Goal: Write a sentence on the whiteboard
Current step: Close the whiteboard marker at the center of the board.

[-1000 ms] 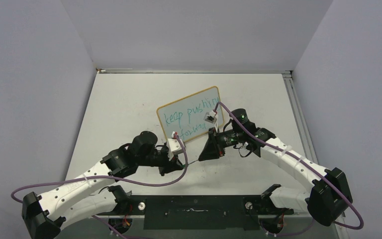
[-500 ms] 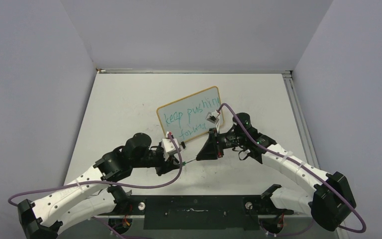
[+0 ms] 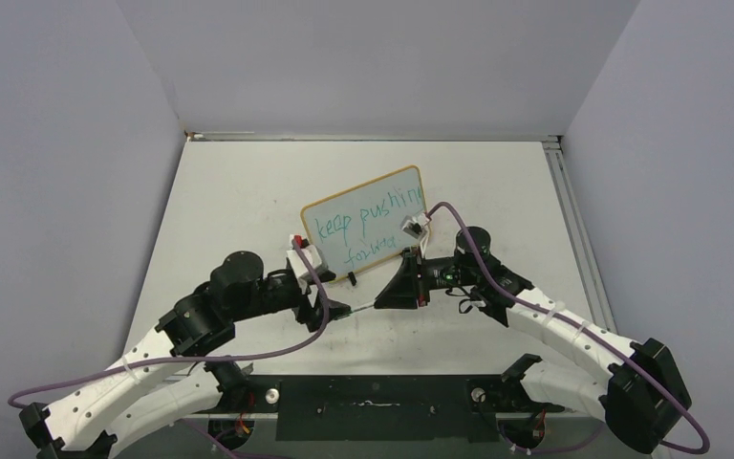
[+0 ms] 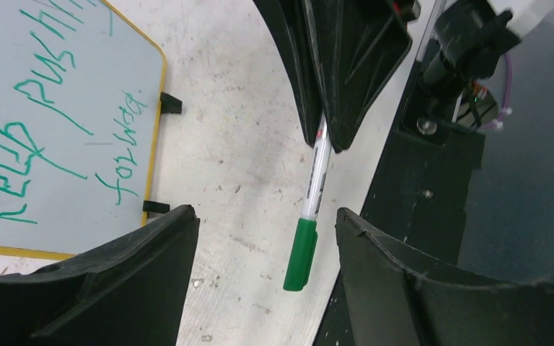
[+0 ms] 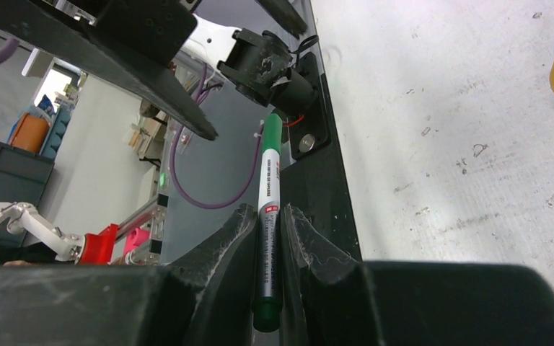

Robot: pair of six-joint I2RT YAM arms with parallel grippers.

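The whiteboard (image 3: 394,236) lies tilted at the middle of the table, with a tan frame. On it stands the sentence (image 3: 368,218) in teal marker, "keep pushing forward", also legible in the left wrist view (image 4: 43,108). My right gripper (image 3: 382,298) is shut on a white marker (image 5: 268,194) just in front of the board. The marker's green cap (image 4: 301,254) sticks out toward my left gripper (image 4: 265,216). That gripper is open; its fingers stand either side of the cap without touching it.
The board's two black clip feet (image 4: 169,103) face the arms. A black base plate (image 3: 373,406) runs along the near table edge. Purple cables (image 3: 277,354) loop off both wrists. Grey walls close in the table on three sides.
My left gripper has opened, let go of the marker's capped end and risen. My right gripper still holds the marker and has shifted slightly toward me.
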